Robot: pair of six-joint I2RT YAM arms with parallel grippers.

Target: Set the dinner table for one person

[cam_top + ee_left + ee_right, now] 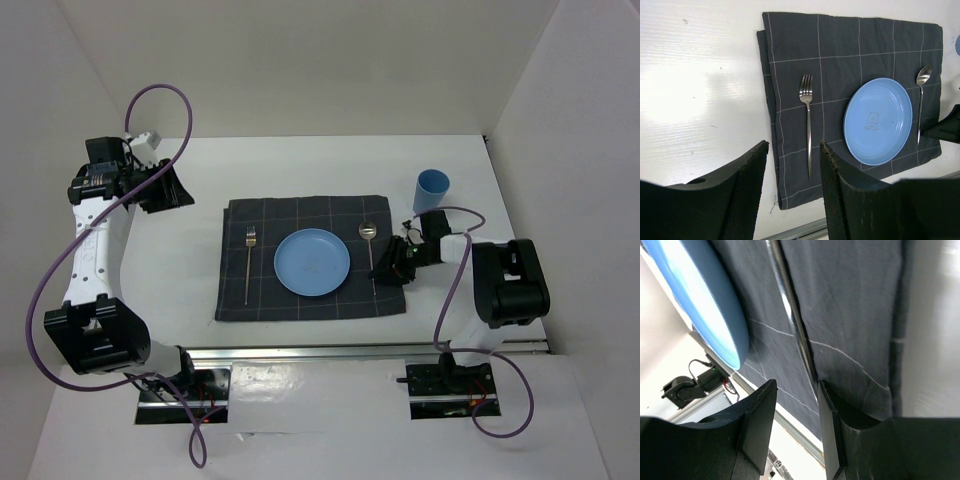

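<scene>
The dinner table [300, 170], a plain white top, fills the middle of the overhead view, with a silver rail [330, 350] along its near edge just ahead of the arm bases. A dark grey checked placemat [300, 215] lies flat at its centre. On the placemat a round blue plate [312, 262] sits in the middle, a fork [248, 265] lies to its left with the tines pointing away from the arms, and a spoon [369, 242] lies to its right with the bowl at the far end. A blue cup [432, 188] stands upright on the bare table just beyond the placemat's far right corner. The right gripper [795, 430] is low over the placemat's right edge at the near end of the spoon handle. Its jaws are parted and grip nothing, and the handle tip reaches the inner edge of one finger [832, 430]. The left gripper [794, 195] hangs over bare table well to the left of the placemat, jaws apart and empty.
</scene>
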